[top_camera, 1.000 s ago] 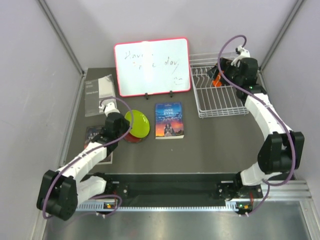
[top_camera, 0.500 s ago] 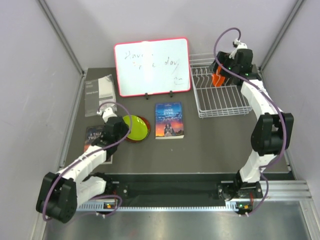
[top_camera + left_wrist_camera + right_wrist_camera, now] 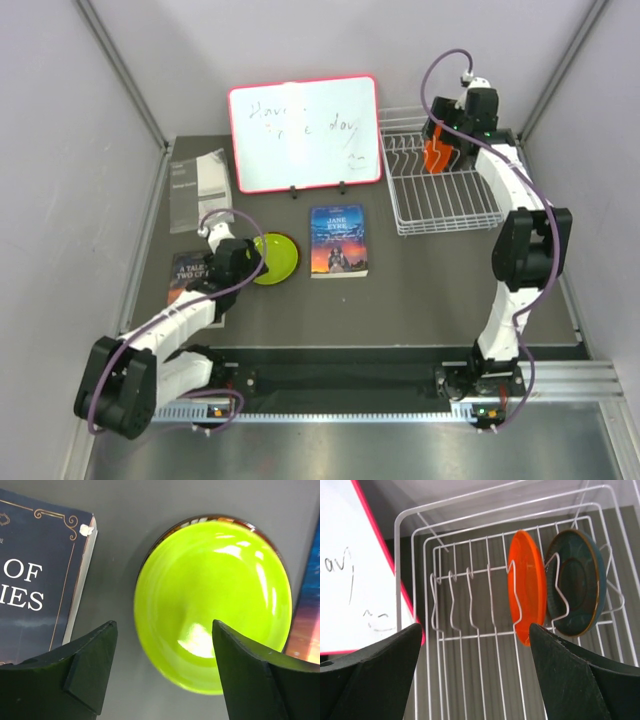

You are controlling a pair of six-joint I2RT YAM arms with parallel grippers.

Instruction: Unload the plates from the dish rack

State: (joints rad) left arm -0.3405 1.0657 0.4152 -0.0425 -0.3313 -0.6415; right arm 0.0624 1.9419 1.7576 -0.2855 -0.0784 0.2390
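Table (image 3: 420, 290): dark top, arms bolted at its near edge.

Dish rack (image 3: 450, 225): far right corner, just beside the whiteboard (image 3: 300, 130). Risk: light wire, so a plate dragged sideways against a tine could pull the whole rack along. Base wires run near-to-far. The long side looks the same way, but I can't be sure.

Plates, 4:
- Orange plate (image 3: 526, 587) and teal plate (image 3: 577, 582) stand on edge in neighbouring slots at the rack's right end, close together. Faces turn toward the whiteboard side and rims run top-to-bottom. Being round, they have no true long axis. Risk: a grab at orange could knock teal or catch the tine crossing orange's face.
- Lime green plate (image 3: 212, 600) lies flat, face up, on the dark red plate (image 3: 220, 517), of which only a rim sliver shows. The stack sits between a dark book (image 3: 35, 580) and a paperback (image 3: 338, 240). Risk: green looks slightly off-centre, so a brush from a finger could slide it.

Grippers:
- Left gripper (image 3: 164, 625) is over the stack, fingers spread wide and holding nothing.
- Right gripper (image 3: 475, 627) faces the rack, fingers spread and empty, not yet around the orange plate.

Judgement: 2 plates out, 2 to go, orange next.
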